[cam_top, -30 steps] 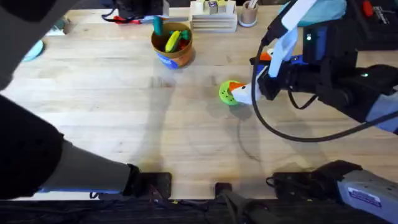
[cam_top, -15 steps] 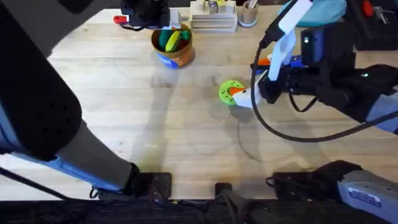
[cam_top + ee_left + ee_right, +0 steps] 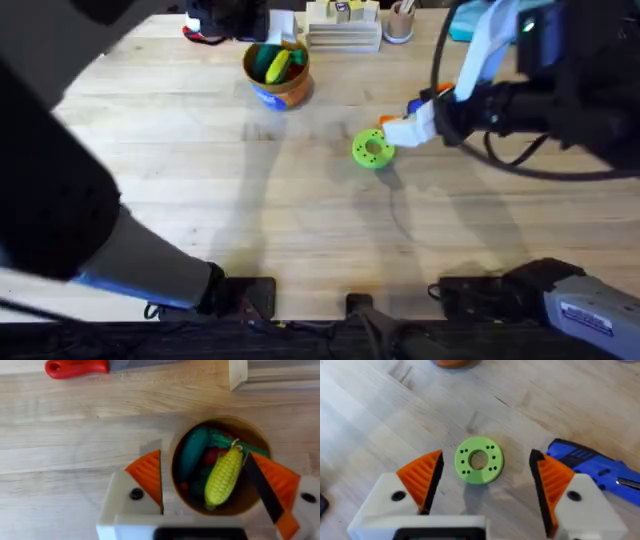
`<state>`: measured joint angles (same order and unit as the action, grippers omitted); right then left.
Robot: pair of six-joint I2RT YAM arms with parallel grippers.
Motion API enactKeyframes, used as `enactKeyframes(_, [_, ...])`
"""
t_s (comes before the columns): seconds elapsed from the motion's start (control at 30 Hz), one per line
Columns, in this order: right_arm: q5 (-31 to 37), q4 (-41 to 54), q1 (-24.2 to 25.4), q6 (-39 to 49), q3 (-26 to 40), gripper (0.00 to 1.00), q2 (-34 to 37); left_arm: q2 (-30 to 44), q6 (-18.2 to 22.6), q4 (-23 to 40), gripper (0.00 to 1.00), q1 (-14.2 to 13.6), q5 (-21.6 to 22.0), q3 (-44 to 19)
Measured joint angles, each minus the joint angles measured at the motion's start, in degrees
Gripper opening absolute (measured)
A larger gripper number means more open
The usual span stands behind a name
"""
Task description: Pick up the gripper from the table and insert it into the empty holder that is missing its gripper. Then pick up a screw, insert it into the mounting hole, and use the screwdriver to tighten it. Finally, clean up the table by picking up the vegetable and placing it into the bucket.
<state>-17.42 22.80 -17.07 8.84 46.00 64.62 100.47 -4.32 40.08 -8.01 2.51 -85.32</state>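
Note:
My left gripper hangs open above the bucket, its orange pads standing either side of the rim. The bucket holds a yellow corn cob and a green vegetable. My right gripper is open over the green disc, which lies bare on the wood. In the overhead view the right gripper sits just right of and behind the disc. The blue screwdriver lies beside the right finger. The small orange gripper and the holder are out of view.
A red-handled knife lies at the back edge left of the bucket. Stacked wooden blocks and a cup stand behind. The left arm looms large and dark over the table's left side. Open wood spreads across the middle and front.
The right gripper has drawn back up and to the right, off the green disc. The left arm has swung across the left of the overhead view toward the bucket.

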Motion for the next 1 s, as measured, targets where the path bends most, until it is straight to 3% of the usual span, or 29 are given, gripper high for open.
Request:
enactKeyframes(0.13, [0.0,9.1,1.9,-1.0,8.4,0.991,-1.5,-6.6,2.7,2.6,0.993,0.0,0.5,0.0])
enactKeyframes(0.37, [0.0,21.0,4.1,-1.2,19.7,0.992,-5.6,-19.5,7.1,13.6,0.994,0.0,0.8,-0.7])
enactKeyframes(0.7, [0.0,24.3,4.3,-1.4,20.9,0.991,-14.2,-32.4,8.5,30.4,0.994,0.0,1.5,-0.7])
enactKeyframes(1.0, [0.0,25.1,4.3,-1.4,21.1,0.991,-17.4,-41.6,8.6,33.2,0.993,0.0,0.1,-0.8])
